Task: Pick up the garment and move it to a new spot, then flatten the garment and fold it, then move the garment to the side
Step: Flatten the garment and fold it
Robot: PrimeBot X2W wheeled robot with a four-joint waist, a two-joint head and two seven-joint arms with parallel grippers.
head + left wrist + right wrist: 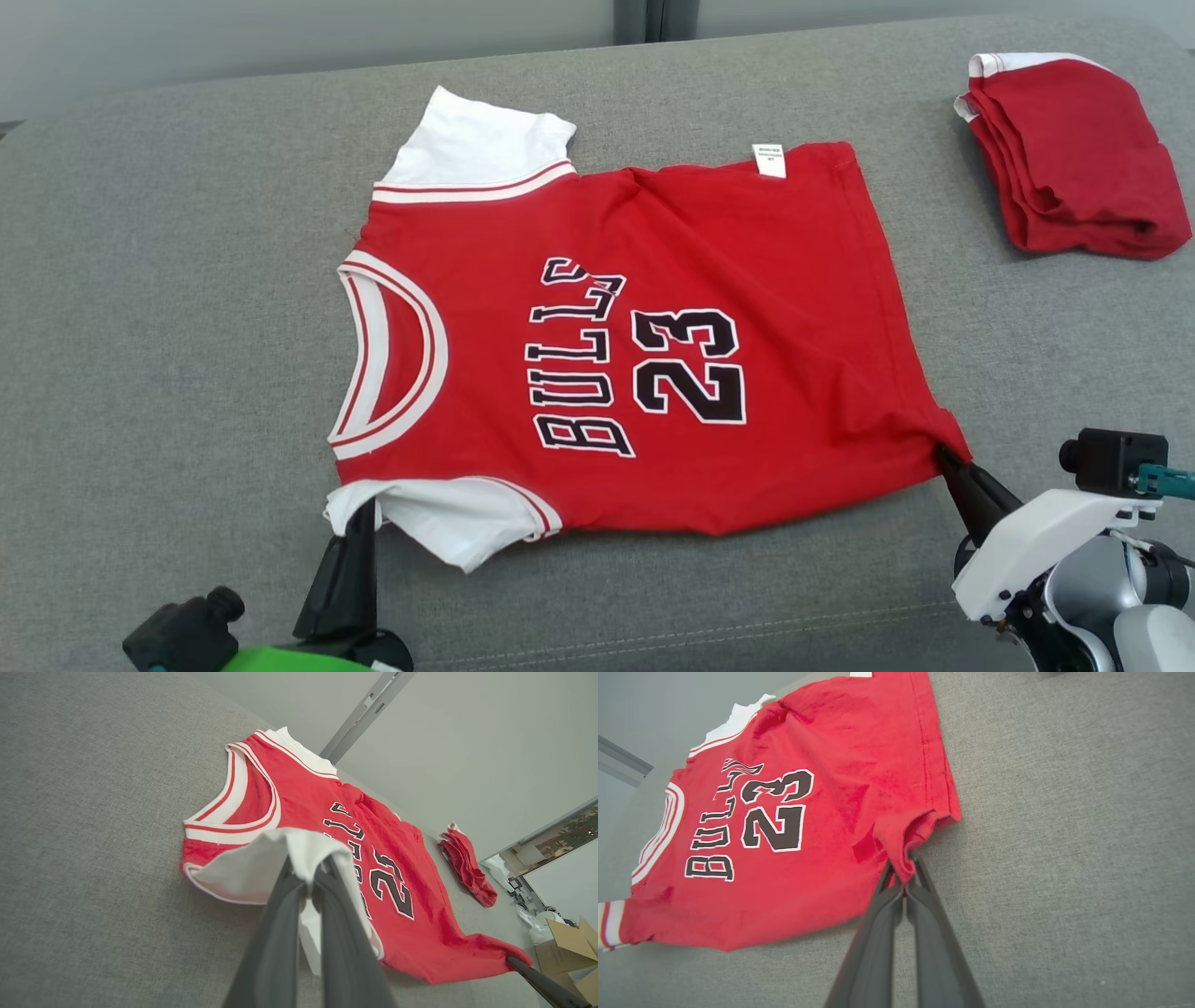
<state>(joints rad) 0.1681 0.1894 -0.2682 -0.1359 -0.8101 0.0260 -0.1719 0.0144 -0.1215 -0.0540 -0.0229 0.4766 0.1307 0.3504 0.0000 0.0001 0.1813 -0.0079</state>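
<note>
Lying flat at the cushion [168, 327] centre, one jersey [709, 243] is clamped by two grippers: left gripper [362, 525] on the near sleeve, right gripper [945, 459] on the near hem corner. Open cushion left; one folded shirt [1074, 159] far-right.

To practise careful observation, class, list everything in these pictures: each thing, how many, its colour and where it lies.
jersey: one, red with white sleeves and black lettering, spread out mid-surface
folded garment: one, red with white trim, far right of the surface
upholstered surface: one, grey, under both garments
cardboard box: one, brown, beyond the surface in the left wrist view
left tool: one, dark fingers, shut on the jersey's near white sleeve
right tool: one, dark fingers, shut on the jersey's near hem corner
</note>
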